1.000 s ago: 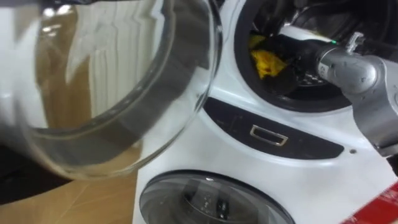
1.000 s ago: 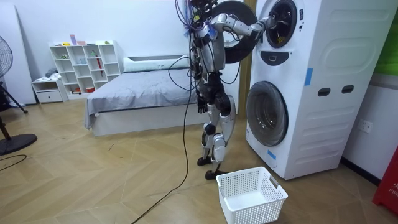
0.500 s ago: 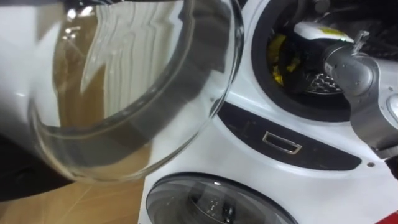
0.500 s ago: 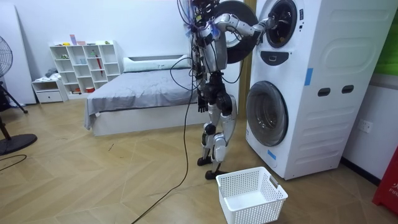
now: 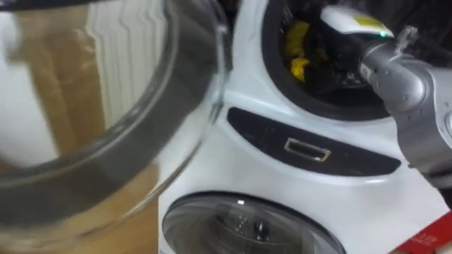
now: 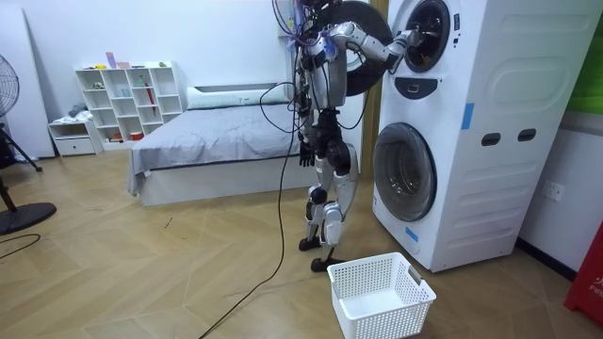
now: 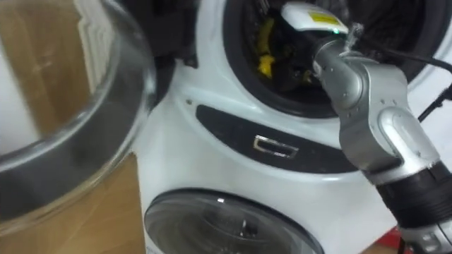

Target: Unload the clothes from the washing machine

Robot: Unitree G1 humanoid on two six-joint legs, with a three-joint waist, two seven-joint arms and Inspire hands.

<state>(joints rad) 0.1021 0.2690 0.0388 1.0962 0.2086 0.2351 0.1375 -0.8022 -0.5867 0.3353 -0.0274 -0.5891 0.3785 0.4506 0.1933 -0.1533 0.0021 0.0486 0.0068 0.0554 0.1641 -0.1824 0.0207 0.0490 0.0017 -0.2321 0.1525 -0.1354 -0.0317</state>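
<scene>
The yellow cloth (image 5: 297,44) lies bunched at the left of the washing machine's (image 5: 233,152) upper drum, just inside the dark rim. It looks light, soft and limp, likely to drape and snag, so a pinch on a raised fold should serve best. The right hand (image 5: 349,20) reaches into the drum from the right of the cloth; its grasp is hidden, so I cannot tell whether it holds anything. The left hand (image 6: 303,156) hangs by the robot's side, too small to read. The open glass door (image 5: 106,113) crowds the near left; the basket (image 6: 391,322) sits on the floor below.
</scene>
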